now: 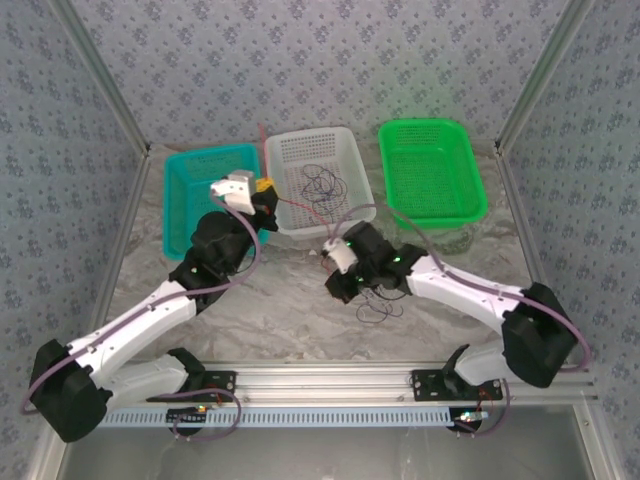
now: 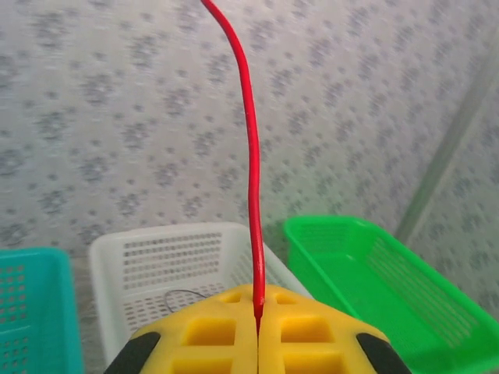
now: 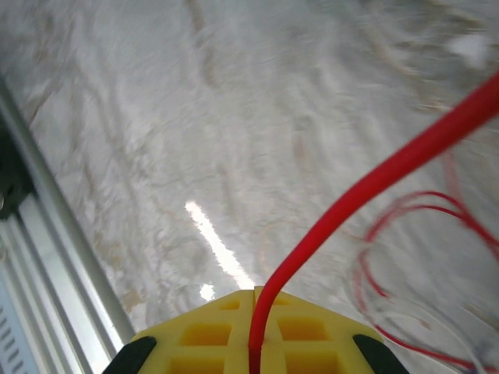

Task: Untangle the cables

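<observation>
My left gripper (image 1: 262,190) (image 2: 257,312) hangs at the left rim of the white basket (image 1: 345,145), its yellow jaws shut on a red cable (image 2: 248,132) that rises straight up out of them. Over the table in front of that basket, my right gripper (image 1: 335,268) (image 3: 256,300) is shut on a red cable (image 3: 374,183) that runs up and to the right. Thin red loops (image 3: 405,210) and a whitish wire (image 3: 405,327) lie blurred on the table beside it. Dark thin cables (image 1: 320,182) curl inside the white basket, and more loops (image 1: 380,302) lie on the table under the right arm.
A teal basket (image 1: 190,190) stands left of the white one and a green basket (image 1: 430,170) (image 2: 390,273) to its right. Patterned walls close in the back and sides. An aluminium rail (image 1: 320,385) (image 3: 54,257) runs along the near edge.
</observation>
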Tool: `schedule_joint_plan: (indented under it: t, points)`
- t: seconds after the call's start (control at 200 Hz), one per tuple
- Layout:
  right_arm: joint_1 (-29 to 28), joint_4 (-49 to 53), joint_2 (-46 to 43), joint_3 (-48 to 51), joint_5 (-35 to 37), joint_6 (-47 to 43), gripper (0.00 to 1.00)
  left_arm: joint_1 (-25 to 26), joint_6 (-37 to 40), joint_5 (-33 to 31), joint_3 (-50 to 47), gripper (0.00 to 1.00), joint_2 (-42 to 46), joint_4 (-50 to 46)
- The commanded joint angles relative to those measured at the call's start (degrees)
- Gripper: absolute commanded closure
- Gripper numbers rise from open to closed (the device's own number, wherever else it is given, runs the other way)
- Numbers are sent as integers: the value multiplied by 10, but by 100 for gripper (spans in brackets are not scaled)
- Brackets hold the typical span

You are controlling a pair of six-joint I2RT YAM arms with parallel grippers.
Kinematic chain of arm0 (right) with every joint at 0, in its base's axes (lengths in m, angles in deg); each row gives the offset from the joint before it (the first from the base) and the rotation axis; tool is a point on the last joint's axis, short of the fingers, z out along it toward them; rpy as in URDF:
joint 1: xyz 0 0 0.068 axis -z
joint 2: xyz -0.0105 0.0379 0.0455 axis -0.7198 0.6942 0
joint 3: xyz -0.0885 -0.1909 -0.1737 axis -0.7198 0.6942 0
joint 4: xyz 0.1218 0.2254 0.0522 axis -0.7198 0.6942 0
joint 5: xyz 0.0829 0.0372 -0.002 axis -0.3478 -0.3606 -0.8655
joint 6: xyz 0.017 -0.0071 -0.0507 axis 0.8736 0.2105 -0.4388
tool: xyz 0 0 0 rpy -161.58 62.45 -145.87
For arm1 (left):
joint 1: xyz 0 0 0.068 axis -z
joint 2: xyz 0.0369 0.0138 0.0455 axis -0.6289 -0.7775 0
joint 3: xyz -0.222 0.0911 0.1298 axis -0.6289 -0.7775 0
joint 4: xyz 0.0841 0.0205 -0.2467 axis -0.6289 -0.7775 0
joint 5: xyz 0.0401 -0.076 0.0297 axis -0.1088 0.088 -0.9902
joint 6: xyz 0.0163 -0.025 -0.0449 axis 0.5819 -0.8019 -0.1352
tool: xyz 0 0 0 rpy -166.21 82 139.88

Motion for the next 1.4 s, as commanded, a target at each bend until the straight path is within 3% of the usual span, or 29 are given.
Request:
schedule_joint_plan:
  t: [0.0, 0.115, 0.295, 0.35, 0.415, 0.46, 0.555, 0.675, 0.884, 1.089, 1.259, 1.394]
  points:
    - [-53, 46, 38, -50, 12, -61, 100, -26, -63, -65, -14, 95, 32, 80]
    - [-89, 45, 65, -81, 16, -74, 100, -37, -62, -80, -23, 96, 54, 61]
    - [-91, 44, 86, -109, 36, -72, 100, -55, -70, -77, -29, 96, 83, 17]
    - [-85, 33, 77, -107, 66, -59, 78, -62, -69, -80, -23, 96, 91, -15]
    - [-69, 16, 55, -99, 90, -43, 64, -76, -63, -78, -5, 96, 99, -66]
    - [-56, 0, 35, -89, 107, -27, 41, -86, -57, -76, 9, 96, 104, -103]
    - [-22, -40, -20, -62, 120, 9, 21, -112, -37, -67, 32, 96, 112, -158]
    - [20, -72, -86, -23, 109, 36, 18, -151, -20, -48, 62, 96, 114, -218]
    - [86, -24, -151, 19, 121, 44, 18, -231, 13, 24, 122, 95, 88, -320]
    - [133, 2, -202, 69, 129, 56, 17, -323, 103, 149, 201, 95, 19, -428]
    - [147, 5, -232, 95, 130, 70, 16, -377, 121, 196, 200, 95, -10, -405]
    - [151, 8, -244, 107, 135, 74, 16, -390, 168, 233, 213, 95, -47, -412]
